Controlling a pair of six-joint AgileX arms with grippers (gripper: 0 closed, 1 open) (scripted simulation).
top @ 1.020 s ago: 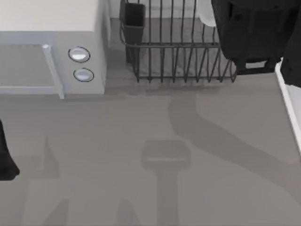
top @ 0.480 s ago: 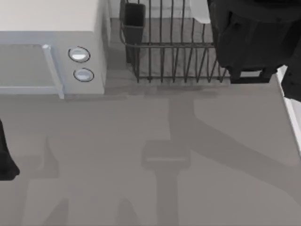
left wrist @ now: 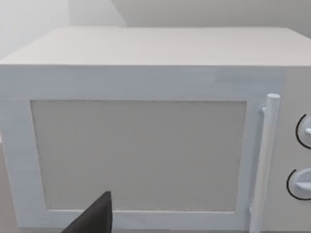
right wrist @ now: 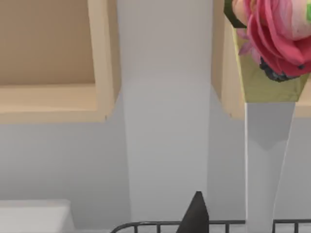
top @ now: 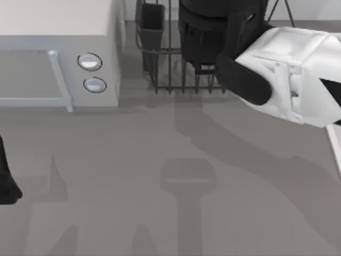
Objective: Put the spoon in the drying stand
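Note:
The drying stand, a dark wire rack with vertical bars, stands at the back centre. Its dark utensil cup sits at the rack's left corner. My right gripper hangs over the middle of the rack, just right of the cup, and its black wrist covers much of the bars. The white forearm reaches in from the right. In the right wrist view the rack's rim runs low under the gripper. The spoon is hidden beneath the right wrist. My left arm is parked at the left edge.
A white microwave-like box with two round knobs stands left of the rack; its door faces the left wrist camera. A pink flower stands in front of the rack's rim in the right wrist view. Open grey tabletop lies in front.
My right arm swung left across the drying stand, from its right end to its middle, and the white forearm came into view. A white piece beside the gripper is now covered. The left arm stayed still.

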